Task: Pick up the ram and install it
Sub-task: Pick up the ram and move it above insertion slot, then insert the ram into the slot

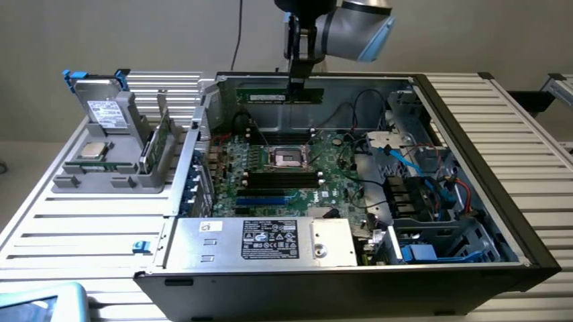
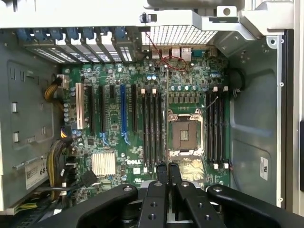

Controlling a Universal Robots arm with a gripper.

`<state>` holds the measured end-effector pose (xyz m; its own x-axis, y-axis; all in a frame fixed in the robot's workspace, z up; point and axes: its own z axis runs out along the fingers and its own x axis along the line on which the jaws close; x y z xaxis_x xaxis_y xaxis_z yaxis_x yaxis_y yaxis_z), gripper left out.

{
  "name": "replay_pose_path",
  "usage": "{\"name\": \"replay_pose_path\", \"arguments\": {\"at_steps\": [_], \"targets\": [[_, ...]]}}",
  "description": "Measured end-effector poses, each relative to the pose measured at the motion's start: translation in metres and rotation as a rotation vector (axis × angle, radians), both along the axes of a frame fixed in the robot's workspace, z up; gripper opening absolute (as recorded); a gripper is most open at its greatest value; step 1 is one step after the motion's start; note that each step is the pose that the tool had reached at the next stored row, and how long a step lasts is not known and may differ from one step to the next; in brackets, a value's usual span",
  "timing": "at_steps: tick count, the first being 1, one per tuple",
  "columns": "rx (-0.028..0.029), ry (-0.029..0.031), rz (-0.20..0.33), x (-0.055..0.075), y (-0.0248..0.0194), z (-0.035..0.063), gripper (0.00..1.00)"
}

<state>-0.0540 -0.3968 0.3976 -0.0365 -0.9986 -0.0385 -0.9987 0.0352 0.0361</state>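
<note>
At the near edge of the open case [image 1: 528, 248], which lies on the slatted table [image 1: 80, 228], sits the silver power supply [image 1: 268, 240]. Behind it lies the green motherboard [image 1: 336, 178], with the open processor socket [image 1: 288, 157] and black memory slots [image 1: 284, 178] on the socket's near and far sides. Farther back, above the board and close to the case's far wall, my gripper [image 1: 299, 86] is clenched on the ram [image 1: 264, 96]. The stick stands on its long edge, flat face toward the exterior camera, with its long axis level along that far wall, from the exterior view's left to its right. My fingers [image 1: 298, 79] cover part of its right half, and my arm is cut off above. In the wrist view the ram is only a thin edge-on sliver between my fingertips, hard to make out, running the same way as the slots below.
</note>
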Motion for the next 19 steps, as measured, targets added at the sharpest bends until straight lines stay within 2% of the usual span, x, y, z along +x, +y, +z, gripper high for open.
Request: {"name": "replay_pose_path", "arguments": {"at_steps": [19], "targets": [[0.0001, 0.0, 0.014, 0.0003, 0.0005, -0.0004, 0.13]]}}
